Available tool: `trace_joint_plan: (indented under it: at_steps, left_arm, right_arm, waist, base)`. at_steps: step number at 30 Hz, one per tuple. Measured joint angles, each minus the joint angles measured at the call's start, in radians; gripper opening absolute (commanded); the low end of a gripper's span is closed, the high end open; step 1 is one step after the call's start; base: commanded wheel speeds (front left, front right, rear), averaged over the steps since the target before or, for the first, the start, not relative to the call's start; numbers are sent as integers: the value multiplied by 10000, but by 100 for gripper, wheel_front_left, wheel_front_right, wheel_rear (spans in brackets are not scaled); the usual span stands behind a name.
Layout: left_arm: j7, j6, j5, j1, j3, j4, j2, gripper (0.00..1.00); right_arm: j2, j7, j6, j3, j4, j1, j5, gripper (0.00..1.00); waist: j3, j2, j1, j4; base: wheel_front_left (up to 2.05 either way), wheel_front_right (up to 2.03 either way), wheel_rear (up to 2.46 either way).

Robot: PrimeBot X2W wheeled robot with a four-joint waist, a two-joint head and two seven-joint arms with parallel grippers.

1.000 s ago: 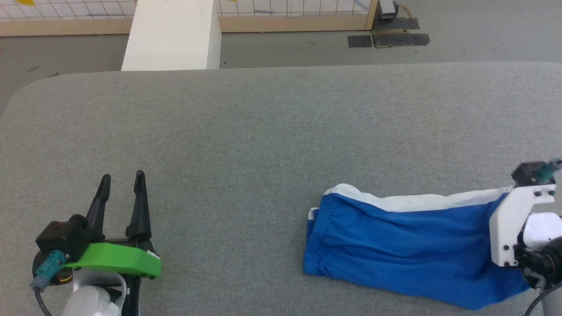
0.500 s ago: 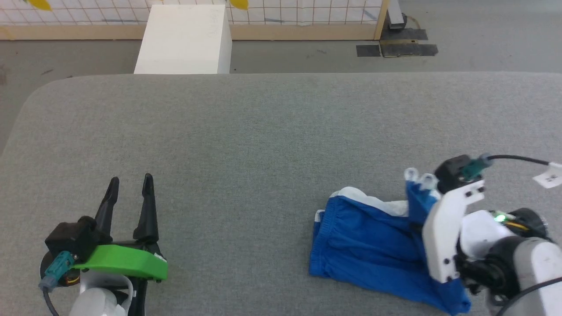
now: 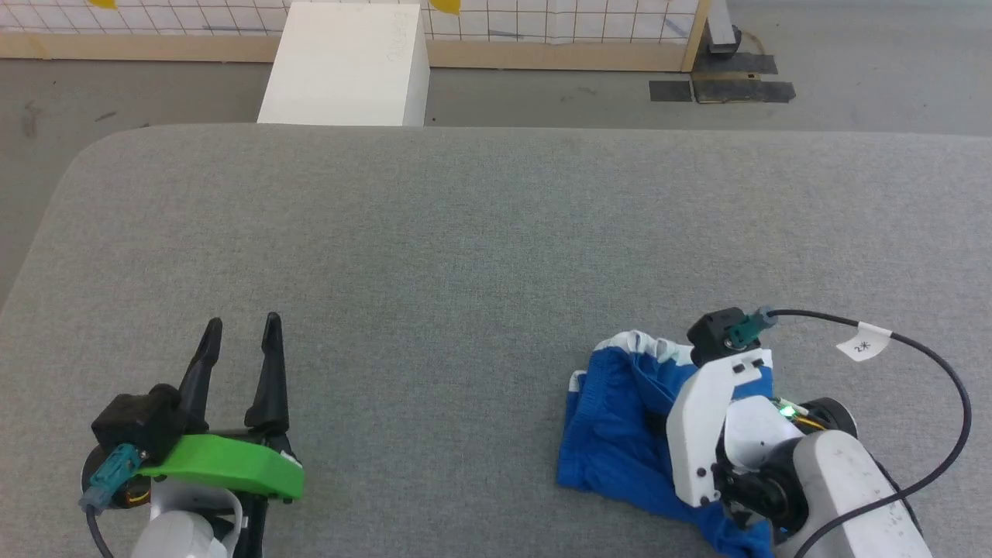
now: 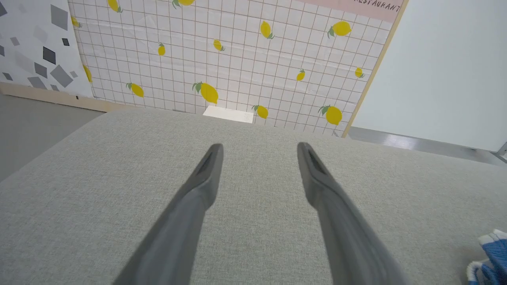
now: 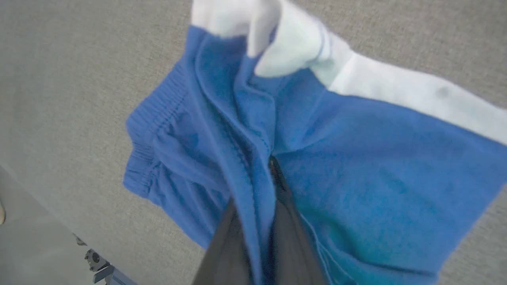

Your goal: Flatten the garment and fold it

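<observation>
While L hand (image 4: 259, 154) sits spread well away, R hand (image 5: 266, 190) pinches a fold of garment (image 3: 616, 422) bunched beneath it.

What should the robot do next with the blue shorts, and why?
Probably lower the right gripper a little toward the waistband and lay the pinched edge down. Its fingers are shut on a fold of the blue shorts, held up over the part lying on the grey table, so the fold looks half done. The left gripper rests open, apart from the cloth.
</observation>
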State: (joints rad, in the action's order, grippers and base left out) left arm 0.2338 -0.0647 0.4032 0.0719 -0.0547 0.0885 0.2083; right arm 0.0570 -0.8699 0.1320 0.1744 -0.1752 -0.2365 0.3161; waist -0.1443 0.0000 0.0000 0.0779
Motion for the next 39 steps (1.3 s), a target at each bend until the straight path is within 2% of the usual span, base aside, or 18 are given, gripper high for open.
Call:
trace_joint_plan:
  at_steps: [1,2,3,8,13,20,23,28,34,36,39]
  left_arm:
    - [-35,0,12,0,-17,0,0,100]
    - [-36,0,15,0,-35,2,0,100]
    - [-36,0,15,1,-48,2,0,100]
    - [-38,2,31,-1,-86,10,8,100]
    - [-38,12,50,-14,-100,25,29,100]
    - [-52,59,81,-153,-94,-13,102,100]
    - [-52,90,90,-161,-90,-94,130,100]
    - [-48,142,88,-184,-104,-255,165,100]
    - [-42,148,88,-203,-163,-322,180,100]
    - [-38,148,88,-203,-196,-322,178,100]
    - [-35,146,90,-200,-236,-314,178,100]
  right_arm:
    - [-21,301,0,42,-219,-82,-36,1]
    - [-23,477,0,134,-387,-160,-48,48]
    - [-12,633,0,276,-552,-255,-58,100]
    - [-29,1135,0,1231,-667,-706,426,100]
    - [-48,1131,0,2054,-278,-1041,763,100]
    - [-61,955,0,2476,780,-1123,984,100]
    - [-73,1175,0,2056,1444,-1117,903,100]
    - [-77,1586,0,428,2011,-720,0,100]
    - [-56,1333,0,-1195,1758,479,-1546,100]
    - [-48,1266,0,-1463,1519,750,-1983,100]
    - [-40,1248,0,-1532,1095,1010,-1954,100]
  waist:
    - [-7,0,0,6]
    - [-10,0,0,13]
    - [-12,0,0,23]
    - [7,0,0,0]
    - [80,0,0,-74]
    - [232,0,0,-362]
    - [288,0,0,-525]
    - [349,0,0,-793]
    - [321,0,1,-952]
    - [284,0,0,-940]
    - [218,0,0,-872]
  base:
    - [0,0,0]
    - [0,0,0]
    - [0,0,0]
    - [0,0,0]
    - [0,0,0]
    - [0,0,0]
    - [0,0,0]
    - [0,0,0]
    - [0,0,0]
    - [0,0,0]
    - [0,0,0]
